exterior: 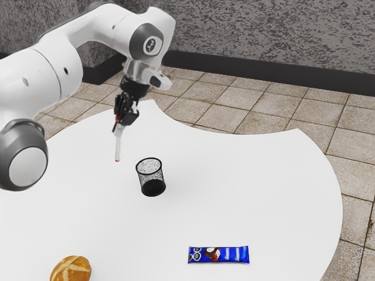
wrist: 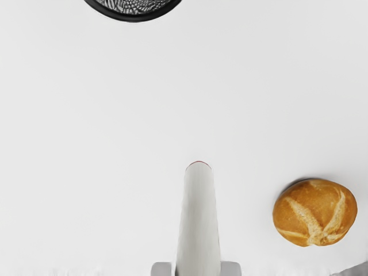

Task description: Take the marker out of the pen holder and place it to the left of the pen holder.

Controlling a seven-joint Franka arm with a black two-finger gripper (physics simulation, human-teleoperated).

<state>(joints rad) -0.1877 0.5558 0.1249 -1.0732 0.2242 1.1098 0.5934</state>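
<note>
In the exterior view my gripper [exterior: 122,121] is shut on the marker [exterior: 118,144], a white pen with red at its ends, which hangs nearly upright in the air. The black mesh pen holder [exterior: 151,177] stands upright on the table, toward the exterior view's right from the marker. In the wrist view the gripper [wrist: 196,269] has a fingertip against each side of the marker [wrist: 198,224]; part of the dark rim of the pen holder [wrist: 135,17] is also there.
On the white table [exterior: 263,193] lie a bread roll [exterior: 71,271] and a blue wrapped bar [exterior: 218,254], both nearer the exterior camera than the pen holder. The roll [wrist: 315,213] also appears in the wrist view.
</note>
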